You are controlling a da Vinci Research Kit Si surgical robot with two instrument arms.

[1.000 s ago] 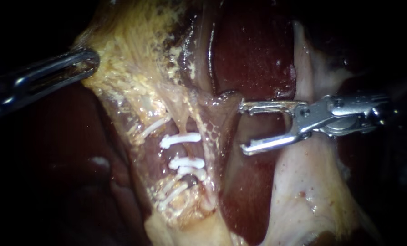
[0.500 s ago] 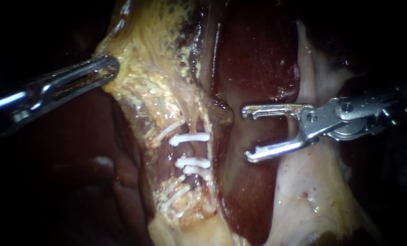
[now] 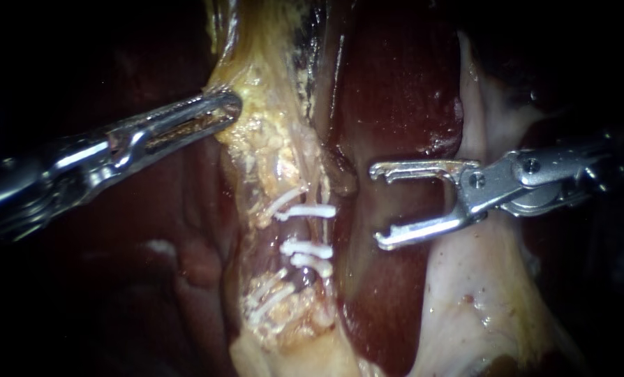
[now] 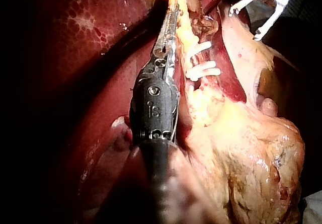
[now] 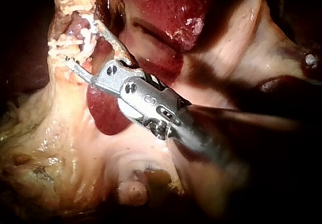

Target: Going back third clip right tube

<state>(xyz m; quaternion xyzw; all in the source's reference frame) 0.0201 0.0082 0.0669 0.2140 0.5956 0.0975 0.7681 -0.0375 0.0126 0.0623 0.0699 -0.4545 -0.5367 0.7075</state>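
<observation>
The left instrument (image 3: 228, 109) has its claw clamped on the yellow tissue (image 3: 270, 139); best to hold that steady. The white clips (image 3: 305, 248) sit across the tube in the middle. The right instrument (image 3: 375, 206), claw apart and empty, lies beside them without touching. I'd draw it straight back, clear of the liver (image 3: 396, 84).

Left instrument (image 3: 232, 108) is silver, black-wristed; right instrument (image 3: 375, 205) silver with pivot screws.

Clips (image 3: 306, 211) white; liver (image 3: 396, 91) dark red, glossy; tissue strand (image 3: 270, 139) yellow, speckled; right instrument (image 3: 377, 206) silver.
</observation>
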